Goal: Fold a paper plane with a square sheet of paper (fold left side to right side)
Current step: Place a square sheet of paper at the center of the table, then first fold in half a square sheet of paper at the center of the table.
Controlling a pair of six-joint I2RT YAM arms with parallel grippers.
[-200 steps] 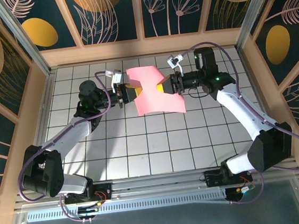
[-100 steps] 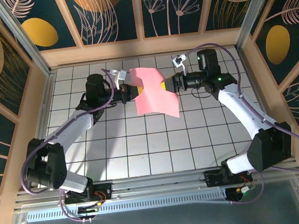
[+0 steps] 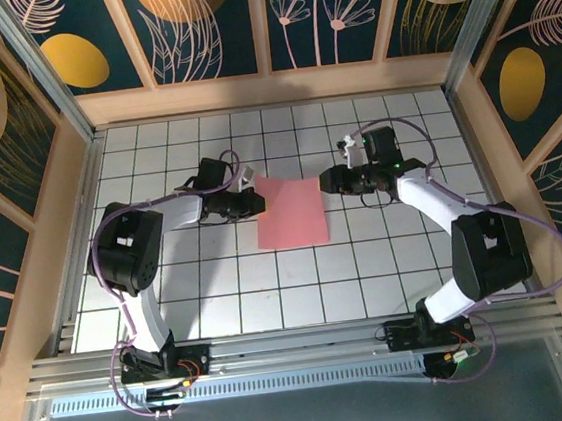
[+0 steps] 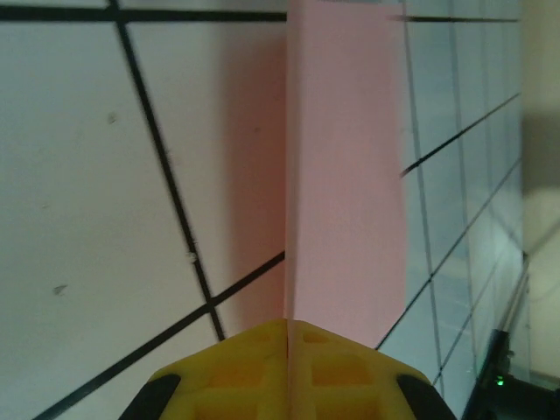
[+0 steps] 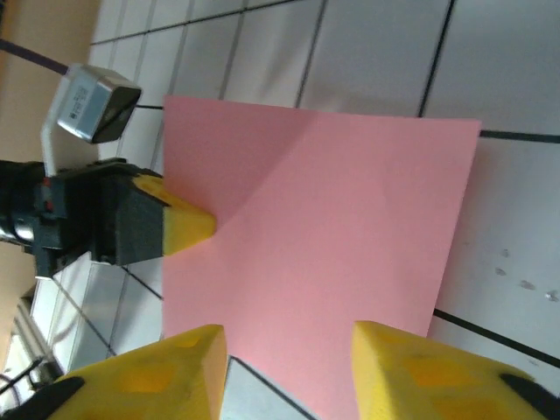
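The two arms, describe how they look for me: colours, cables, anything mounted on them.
Both the left arm and the right arm have white link shells joined by bulky black joint housings. A purple cable loops along each. The jaws are black blocks tipped with yellow pads moulded with recessed squares. A small grey camera box on a white bracket sits above the left wrist.

bare white tiles (image 3: 299, 289) nearside of the pink sheet (image 3: 292, 214); left gripper (image 3: 258, 201) and right gripper (image 3: 326, 181) at its flanks

The left arm (image 3: 147, 320) and the right arm (image 3: 425, 195) have white links, black joints, purple cables (image 3: 393, 122) and yellow fingers (image 5: 411, 367) with square hollows.
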